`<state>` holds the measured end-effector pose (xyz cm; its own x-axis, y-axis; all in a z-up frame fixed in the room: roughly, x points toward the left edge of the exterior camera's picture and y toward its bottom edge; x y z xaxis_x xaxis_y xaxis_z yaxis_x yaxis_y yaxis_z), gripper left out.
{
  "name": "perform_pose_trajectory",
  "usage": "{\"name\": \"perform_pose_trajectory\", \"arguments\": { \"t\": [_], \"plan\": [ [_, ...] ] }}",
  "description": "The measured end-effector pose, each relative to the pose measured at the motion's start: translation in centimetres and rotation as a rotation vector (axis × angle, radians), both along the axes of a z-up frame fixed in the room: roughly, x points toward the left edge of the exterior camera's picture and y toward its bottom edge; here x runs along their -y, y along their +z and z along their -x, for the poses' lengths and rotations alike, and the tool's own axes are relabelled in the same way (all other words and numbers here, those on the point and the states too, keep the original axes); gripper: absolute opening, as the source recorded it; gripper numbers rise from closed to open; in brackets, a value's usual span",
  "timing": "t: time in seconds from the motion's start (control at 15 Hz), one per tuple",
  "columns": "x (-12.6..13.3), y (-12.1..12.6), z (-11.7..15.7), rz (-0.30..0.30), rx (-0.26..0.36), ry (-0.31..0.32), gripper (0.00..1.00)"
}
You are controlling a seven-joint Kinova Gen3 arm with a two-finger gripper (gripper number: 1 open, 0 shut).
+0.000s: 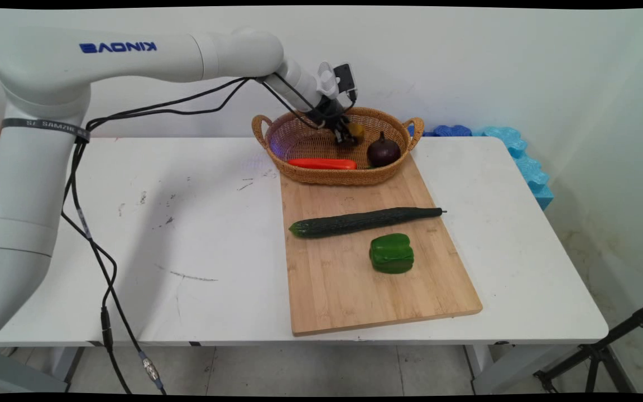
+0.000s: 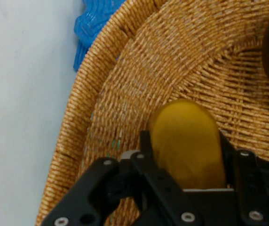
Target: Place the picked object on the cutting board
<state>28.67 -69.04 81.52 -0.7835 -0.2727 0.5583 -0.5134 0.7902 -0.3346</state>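
The white table filled most of the main view, with scuff marks across its left half. A wooden cutting board lay right of centre, running from mid-frame down toward the lower right. On the board's far end, just above centre, sat a woven basket with two handles; in the hand view its wall curved across most of the frame. Behind the table's upper right corner, blue foam leaned by the wall, and a piece of it showed at the top of the hand view. A long cucumber lay slantwise across the middle of the board, and a green pepper sat just below it, apart from it. Inside the basket, a carrot lay along the near wall and a dark purple onion stood at its right. The gripper reached down into the basket from the upper left, left of the onion, its fingers pinching a small yellow object, held over the woven floor and clear of the carrot.
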Motion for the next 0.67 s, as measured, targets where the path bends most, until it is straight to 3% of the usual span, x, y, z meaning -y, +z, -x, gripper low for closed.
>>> {"name": "perform_pose_trajectory", "arguments": {
  "t": [0.33,0.67],
  "plan": [
    [-0.3,0.4,-0.1,0.002,0.003,-0.001,0.00],
    [-1.5,2.3,-1.1,0.015,-0.017,0.020,0.00]
  ]
}}
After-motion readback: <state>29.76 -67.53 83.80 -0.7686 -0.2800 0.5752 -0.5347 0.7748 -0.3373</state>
